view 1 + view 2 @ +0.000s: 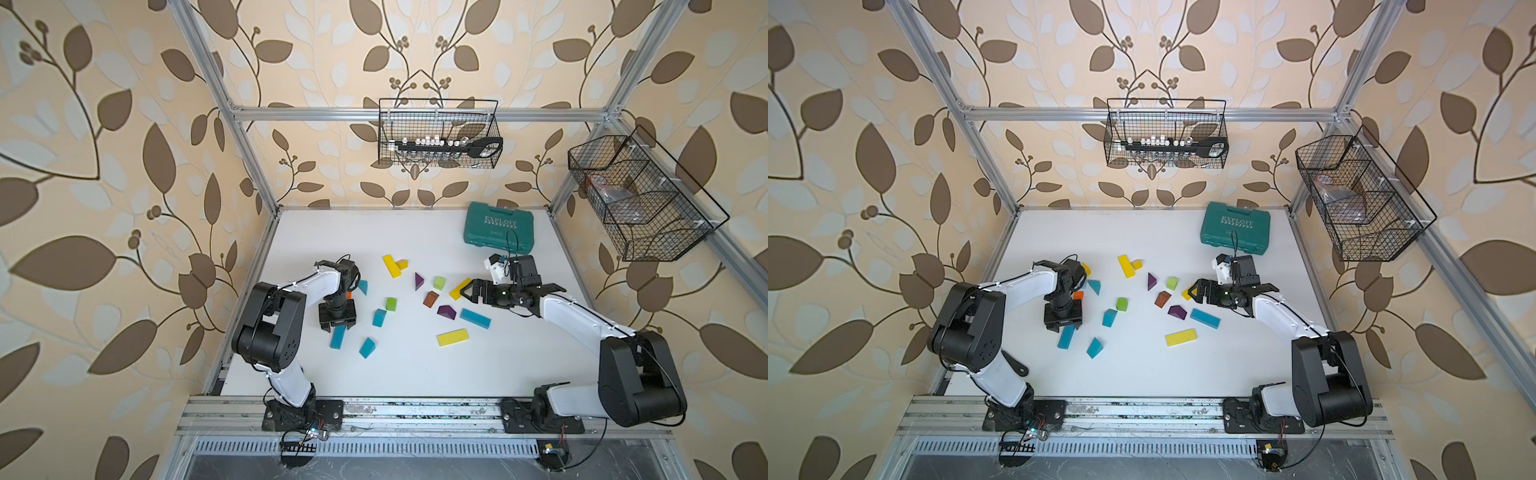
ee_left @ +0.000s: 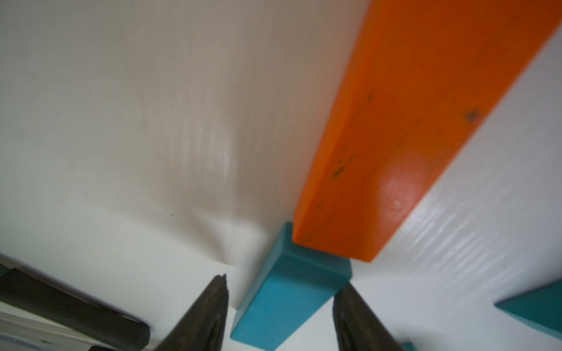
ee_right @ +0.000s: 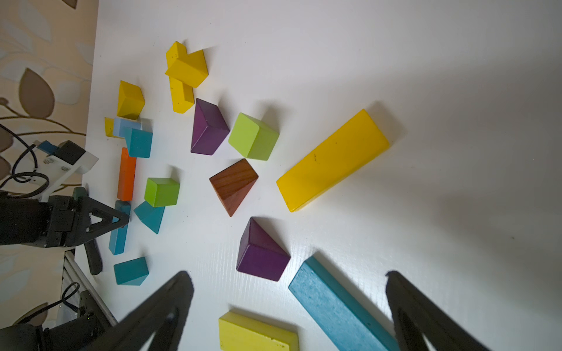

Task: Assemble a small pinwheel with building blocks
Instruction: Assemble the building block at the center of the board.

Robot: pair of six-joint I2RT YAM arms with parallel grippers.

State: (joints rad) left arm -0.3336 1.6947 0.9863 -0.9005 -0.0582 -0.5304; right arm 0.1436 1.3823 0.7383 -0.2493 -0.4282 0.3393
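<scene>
The building blocks lie scattered on the white table [image 1: 415,374]. My left gripper [image 1: 338,327] [image 2: 284,281] points down over a teal bar [image 1: 338,337] [image 2: 289,304]. Its jaws stand close on both sides of this bar, and whether they press it does not show. An orange bar [image 2: 395,136] [image 3: 126,173] butts against the teal bar's far end. My right gripper [image 1: 467,291] [image 3: 288,273] hangs open above a yellow bar [image 1: 459,289] and holds nothing. Below it lie a purple wedge [image 3: 261,252], another teal bar [image 3: 340,307] and a flat yellow bar [image 3: 258,334].
Green cubes [image 1: 390,304] [image 1: 439,283], a brown wedge [image 1: 431,299], teal wedges [image 1: 367,347] [image 1: 379,317] and a yellow bar [image 1: 391,266] dot the middle. A teal EXPLOIT case [image 1: 498,227] sits at the back right. Wire baskets [image 1: 438,133] [image 1: 640,195] hang on the frame.
</scene>
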